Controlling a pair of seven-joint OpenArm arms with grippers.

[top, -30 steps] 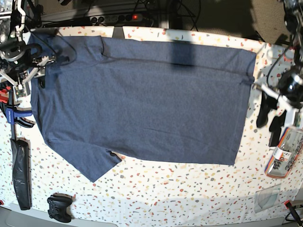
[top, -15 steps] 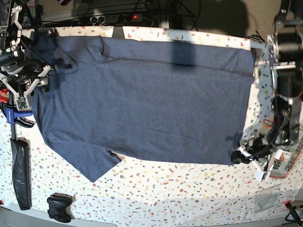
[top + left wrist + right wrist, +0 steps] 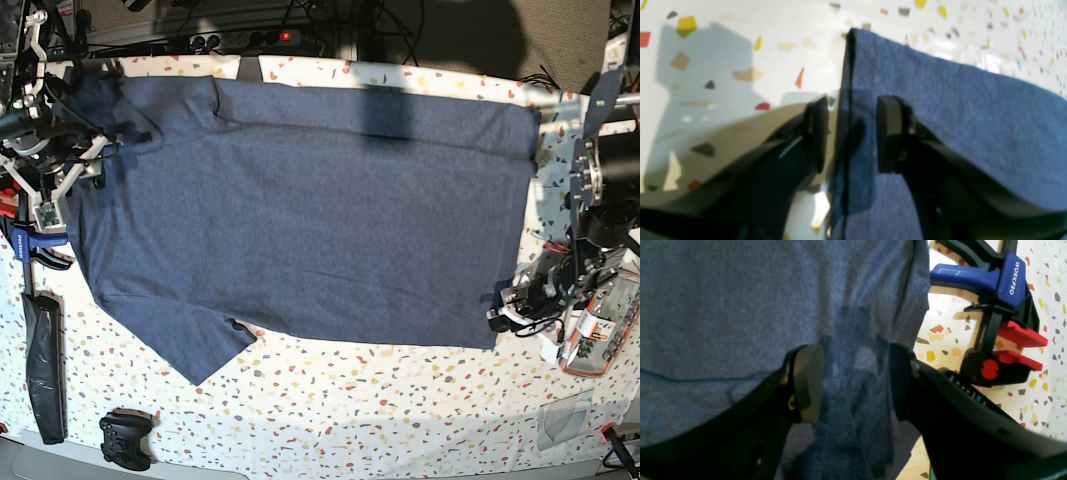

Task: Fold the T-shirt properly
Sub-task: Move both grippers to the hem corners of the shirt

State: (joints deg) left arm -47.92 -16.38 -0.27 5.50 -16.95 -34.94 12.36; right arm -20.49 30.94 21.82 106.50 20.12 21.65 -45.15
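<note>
The navy T-shirt (image 3: 300, 220) lies spread flat on the speckled table, plain side up, with one sleeve pointing to the front left. My left gripper (image 3: 503, 316) is at the shirt's front right corner. In the left wrist view it (image 3: 851, 133) is open, and the shirt's hem edge (image 3: 940, 110) runs between its two fingers. My right gripper (image 3: 85, 165) is over the shirt's left edge. In the right wrist view it (image 3: 853, 383) is open well above the fabric (image 3: 740, 306) and holds nothing.
A blue and red clamp (image 3: 1000, 323) sits just beside the right gripper, also seen in the base view (image 3: 35, 248). A black strip (image 3: 45, 370) and a game controller (image 3: 125, 440) lie front left. A printed packet (image 3: 600, 330) lies at the right edge.
My left arm swung from the shirt's back right corner down to its front right corner and settled over the hem. My right arm shifted only slightly.
</note>
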